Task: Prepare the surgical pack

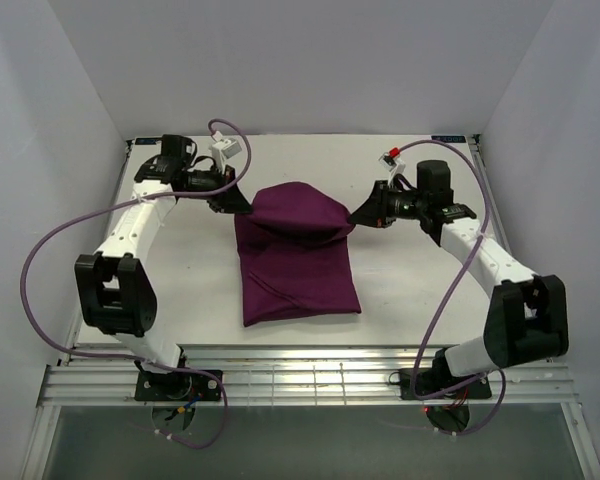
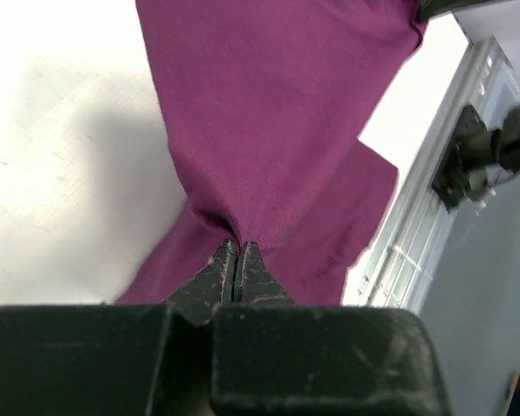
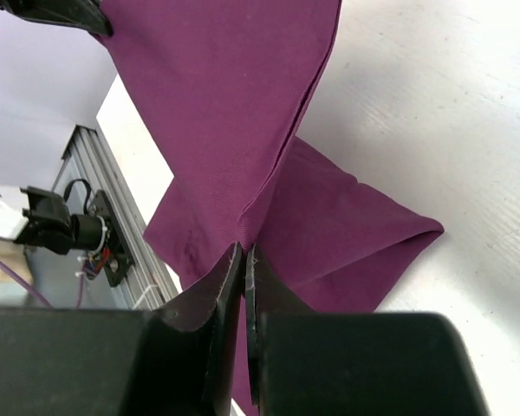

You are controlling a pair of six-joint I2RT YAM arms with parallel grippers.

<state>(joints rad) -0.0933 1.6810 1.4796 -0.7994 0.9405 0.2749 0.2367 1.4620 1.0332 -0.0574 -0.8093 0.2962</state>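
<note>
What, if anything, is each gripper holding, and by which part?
Both hold the purple cloth. The left gripper pinches its far left corner, and the right gripper pinches its far right corner, with that far edge raised.

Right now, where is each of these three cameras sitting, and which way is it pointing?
Top camera: fixed above and behind the arms, looking down on the white table and purple cloth; left arm and right arm both show.
Left wrist camera: rides the left arm, looking along the left jaws, shut on the cloth's edge.
Right wrist camera: rides the right arm, looking along the right jaws, also shut on the cloth.
Shared: both wrist views show the same lifted cloth and the table's near rail.
</note>
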